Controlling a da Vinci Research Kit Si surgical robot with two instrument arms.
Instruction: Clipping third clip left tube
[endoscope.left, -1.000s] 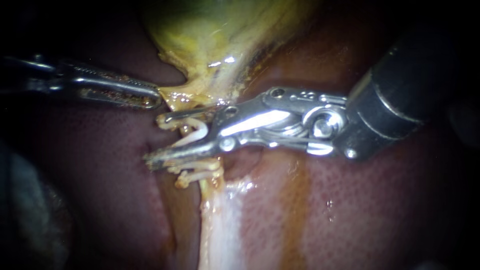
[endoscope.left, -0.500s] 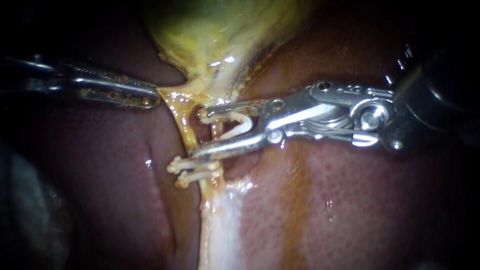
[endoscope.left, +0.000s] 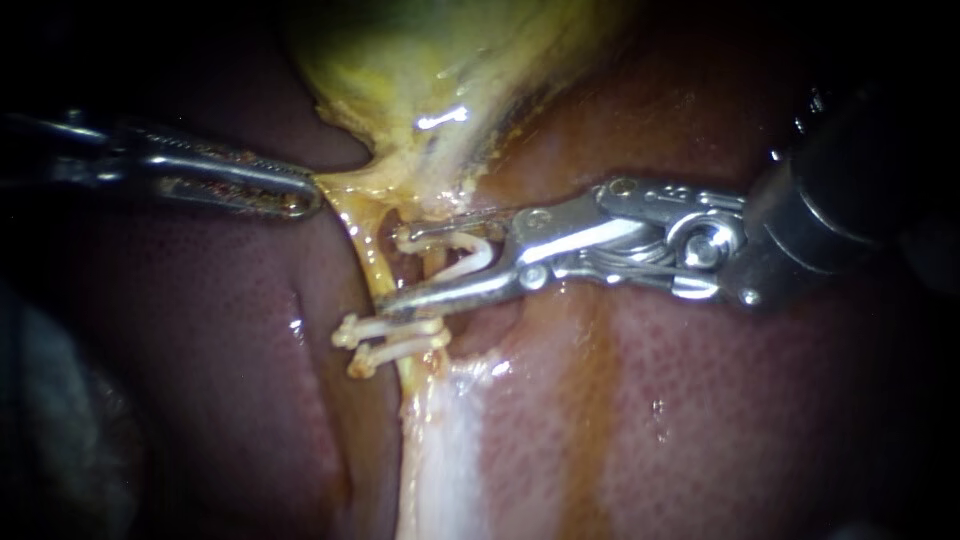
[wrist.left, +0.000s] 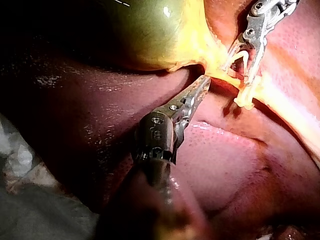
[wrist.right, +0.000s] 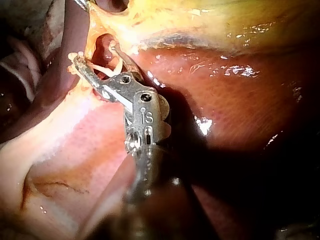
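Thin yellow tube (endoscope.left: 362, 250) running from gallbladder (endoscope.left: 420, 90) down over liver (endoscope.left: 700, 400), already wearing two closed clips (endoscope.left: 390, 338). Third left to do: open clip (endoscope.left: 462, 255) gripped in the wide-spread jaws of the right instrument (endoscope.left: 393, 270), just above those two, not yet squeezed. Held taut by the left instrument (endoscope.left: 300, 197), clamped on the gallbladder's edge.

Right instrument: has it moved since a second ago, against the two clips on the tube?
Yes. The right instrument has pulled back rightward; its tip, earlier past the two clips, now ends just above them.
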